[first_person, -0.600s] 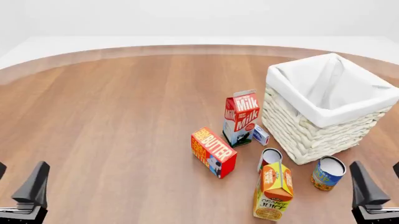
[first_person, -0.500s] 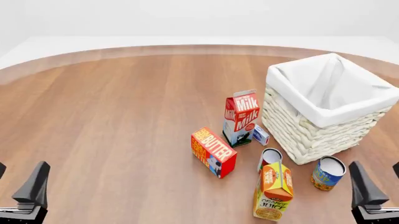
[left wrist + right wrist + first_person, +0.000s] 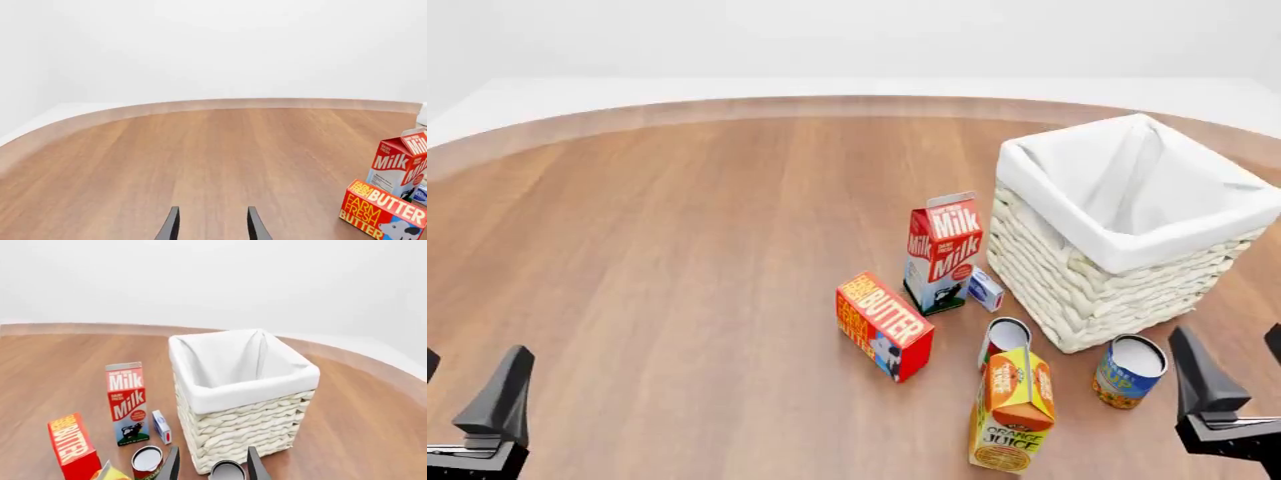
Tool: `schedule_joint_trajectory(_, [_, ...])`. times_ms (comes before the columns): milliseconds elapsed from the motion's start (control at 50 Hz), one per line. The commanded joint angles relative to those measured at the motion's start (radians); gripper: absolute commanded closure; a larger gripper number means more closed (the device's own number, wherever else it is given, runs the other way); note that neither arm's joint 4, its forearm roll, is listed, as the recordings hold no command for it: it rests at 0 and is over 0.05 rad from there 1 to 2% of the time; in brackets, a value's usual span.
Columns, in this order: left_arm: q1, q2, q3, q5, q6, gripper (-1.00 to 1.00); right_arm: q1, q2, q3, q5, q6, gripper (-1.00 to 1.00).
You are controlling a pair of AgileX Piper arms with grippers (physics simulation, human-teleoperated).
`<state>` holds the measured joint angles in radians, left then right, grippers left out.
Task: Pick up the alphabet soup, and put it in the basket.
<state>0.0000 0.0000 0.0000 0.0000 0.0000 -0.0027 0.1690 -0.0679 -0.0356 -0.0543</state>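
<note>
Alphabet soup, the small cylindrical can with blue label, yellow-orange lower band and silver top, is seen standing upright on the brown wooden table, long axis vertical, just beside the near corner of the large cream-white woven wicker basket with white cloth liner. From the right gripper the can lies a short way to the left and slightly forward; in the right wrist view only its silver top is shown, centred between the two dark fingers. The right arm is judged far nearer; the left gripper is well apart, across the table.

Right jaws are seen parted, wider than the can top, nothing held. Left jaws are likewise parted and empty in the left wrist view.

A red-and-white-labelled can and an orange juice carton stand near, to the can's left; confusion with the wrong can is judged possible.

Cut off or hidden: the can's label in the right wrist view; most of both grippers in the front view.
</note>
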Motion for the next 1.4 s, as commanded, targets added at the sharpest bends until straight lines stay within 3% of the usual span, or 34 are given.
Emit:
schedule_joint_trajectory(20, [0.0,0.0,0.0,0.0,0.0,-1.0,-0.012,0.103,-0.042,-0.015,-0.034,-1.0])
schedule_joint_trajectory(200, [0.0,0.0,0.0,0.0,0.0,-1.0,-0.032,0.12,-0.075,0.042,-0.054,-1.0])
schedule_joint_trajectory(620, [0.0,0.0,0.0,0.0,0.0,-1.0,-0.068,0.207,-0.049,0.031,-0.063,-1.0])
schedule_joint_trajectory(1120, [0.0,0.0,0.0,0.0,0.0,-1.0,-0.091,0.421,0.024,-0.167,-0.045,-1.0])
schedule_joint_trajectory(1400, [0.0,0.0,0.0,0.0,0.0,-1.0,-0.093,0.587,0.065,-0.339,-0.027,-1.0])
